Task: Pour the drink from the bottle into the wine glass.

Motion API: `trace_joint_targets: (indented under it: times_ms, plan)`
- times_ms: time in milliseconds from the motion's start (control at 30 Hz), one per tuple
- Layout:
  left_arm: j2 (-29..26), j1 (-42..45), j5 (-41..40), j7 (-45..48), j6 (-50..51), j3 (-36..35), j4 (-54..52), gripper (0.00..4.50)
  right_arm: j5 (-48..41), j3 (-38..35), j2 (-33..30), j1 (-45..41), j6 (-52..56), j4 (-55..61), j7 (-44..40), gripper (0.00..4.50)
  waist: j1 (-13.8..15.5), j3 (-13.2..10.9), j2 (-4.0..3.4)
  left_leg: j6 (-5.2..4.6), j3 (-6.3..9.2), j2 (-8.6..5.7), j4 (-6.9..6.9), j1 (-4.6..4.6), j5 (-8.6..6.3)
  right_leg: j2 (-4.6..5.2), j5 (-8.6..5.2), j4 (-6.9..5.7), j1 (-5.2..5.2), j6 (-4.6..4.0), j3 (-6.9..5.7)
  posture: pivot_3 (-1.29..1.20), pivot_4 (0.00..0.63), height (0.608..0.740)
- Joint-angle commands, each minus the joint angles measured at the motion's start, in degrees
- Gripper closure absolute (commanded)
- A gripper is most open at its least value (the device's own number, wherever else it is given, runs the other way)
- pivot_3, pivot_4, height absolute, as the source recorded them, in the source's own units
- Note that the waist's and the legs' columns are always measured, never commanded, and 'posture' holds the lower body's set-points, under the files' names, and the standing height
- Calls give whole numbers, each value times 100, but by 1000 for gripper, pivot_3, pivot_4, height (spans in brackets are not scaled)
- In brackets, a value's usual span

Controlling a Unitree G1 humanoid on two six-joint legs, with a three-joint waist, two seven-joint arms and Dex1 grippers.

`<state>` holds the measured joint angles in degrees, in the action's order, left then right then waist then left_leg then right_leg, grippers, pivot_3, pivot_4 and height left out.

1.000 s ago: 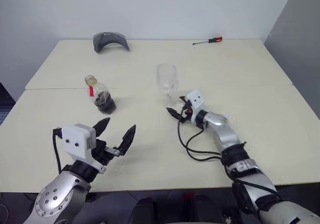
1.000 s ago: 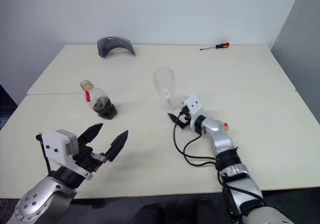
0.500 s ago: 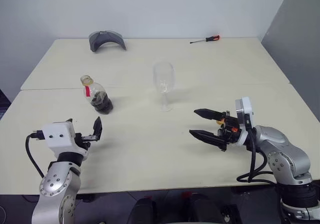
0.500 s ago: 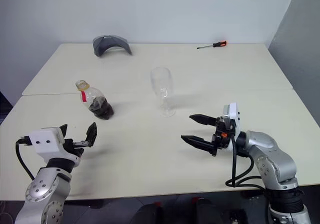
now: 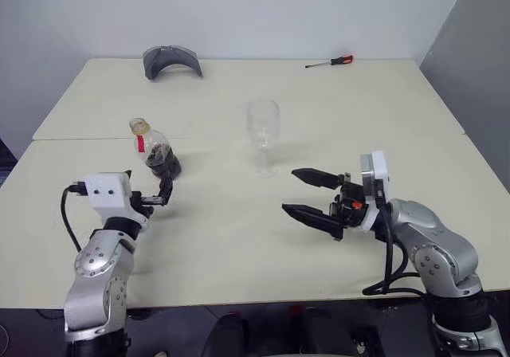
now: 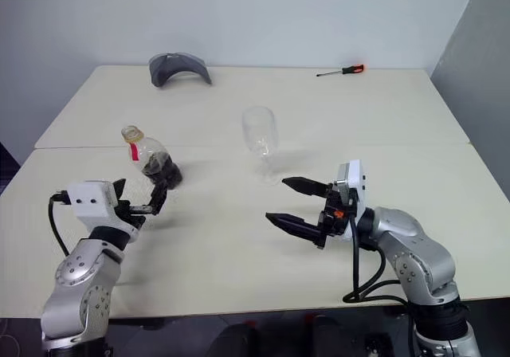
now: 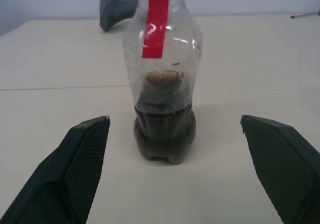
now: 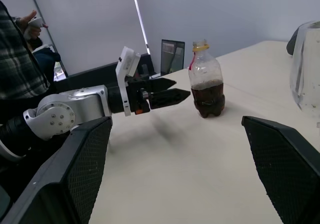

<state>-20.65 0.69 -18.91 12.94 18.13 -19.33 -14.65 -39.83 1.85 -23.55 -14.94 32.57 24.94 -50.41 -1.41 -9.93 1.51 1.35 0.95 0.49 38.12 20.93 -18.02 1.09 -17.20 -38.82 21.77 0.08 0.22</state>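
Table (image 5: 239,237): two pale cream tops set edge to edge, a seam running across behind the bottle.

Bottle (image 5: 155,150): small bulbous clear plastic, upright on the robot's left half of the near top, red strip label on the neck, yellowish neck ring. Drink (image 7: 164,129): dark brown, filling only the lower part.

Wine glass (image 5: 262,134): clear, stemmed, upright near the table's middle, well apart from the bottle and to its right; no liquid seen in it.

Left gripper (image 5: 159,196): level, just in front of the bottle, fingers spread wide; in the left wrist view the bottle stands centred between the two fingers, touching neither.

Right gripper (image 5: 307,194): fingers wide apart, pointing toward the robot's left, well above bare tabletop in front of and right of the wine glass, holding nothing.

Grey curved object (image 5: 171,60): far left of the rear top.

Screwdriver (image 5: 328,62): red and black handle, far edge, right of centre.

Person (image 8: 20,59): plaid sleeve, hand holding a small device, beyond the table's left side in the right wrist view. Nothing lies between either gripper and the bottle or glass.
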Motion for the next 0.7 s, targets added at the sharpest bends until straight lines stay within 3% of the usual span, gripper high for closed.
trace_joint_targets:
  times_ms: [33, 700]
  plan:
    - [-88, 186, 121, 32, -326, -83, 180, 0, 22, -51, 13, -146, -215, 30, 31, 71, 2, -1, 2, 0, 0, 0, 0, 0, 0, 0, 0, 0, 0, 0, -1, 0, 150, 740]
    - [-517, 1677, 526, 782, -1665, 136, 2741, 0, 66, 2, 47, -392, -330, -103, 238, 71, 6, -3, 5, 2, 2, 2, 1, 3, 1, 3, 1, -4, 5, 0, -10, 0, 150, 740]
